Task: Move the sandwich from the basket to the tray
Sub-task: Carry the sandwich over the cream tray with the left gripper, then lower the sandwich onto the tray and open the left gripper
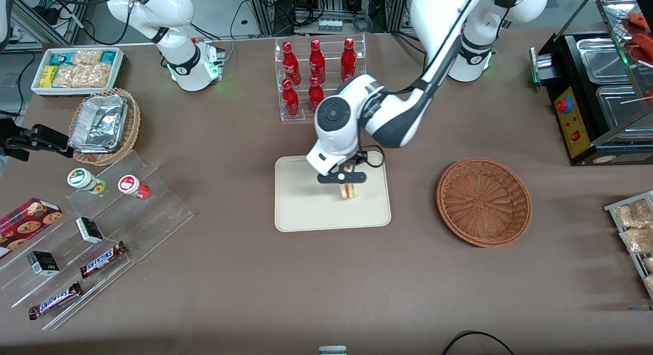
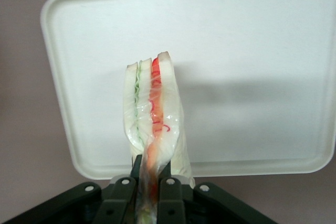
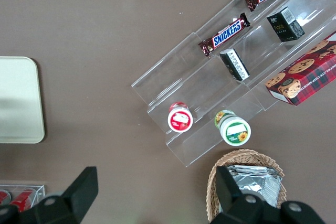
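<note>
Left wrist view: tool grips sandwich above tray.

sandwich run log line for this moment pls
gripper: shut on sandwich | over tray | basket: empty | not released

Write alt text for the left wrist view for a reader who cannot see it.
The left arm's tool is shut on a plastic-wrapped sandwich, holding it above a cream tray. The wedge shows white bread with green and red filling layers along its edge. Brown table surrounds the tray.
</note>
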Controlling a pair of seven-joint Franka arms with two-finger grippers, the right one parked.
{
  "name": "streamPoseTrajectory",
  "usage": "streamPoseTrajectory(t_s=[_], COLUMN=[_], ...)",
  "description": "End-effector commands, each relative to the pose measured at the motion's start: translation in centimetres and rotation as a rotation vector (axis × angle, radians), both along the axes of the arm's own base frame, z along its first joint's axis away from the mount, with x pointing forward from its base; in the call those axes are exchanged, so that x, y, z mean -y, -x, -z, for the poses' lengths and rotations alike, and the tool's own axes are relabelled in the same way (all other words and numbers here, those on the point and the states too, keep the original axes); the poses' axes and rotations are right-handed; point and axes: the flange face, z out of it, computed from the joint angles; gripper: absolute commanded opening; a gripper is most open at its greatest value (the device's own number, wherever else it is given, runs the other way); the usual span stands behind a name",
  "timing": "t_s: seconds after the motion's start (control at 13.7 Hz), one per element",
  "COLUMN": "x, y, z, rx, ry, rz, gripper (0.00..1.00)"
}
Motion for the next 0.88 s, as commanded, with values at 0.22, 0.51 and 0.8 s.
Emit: streamPoseTrajectory(t_s=[0.22, 0.51, 0.8], x=[4.4, 4.1, 4.1], y=[3.0, 3.2, 3.5], z=[4.3, 4.9, 5.9], rx=[0.023, 0.015, 0.003], ry=[0.004, -0.007, -0.019], rz=[0.035, 0.04, 0.042], gripper=[0.0, 0.0, 0.25])
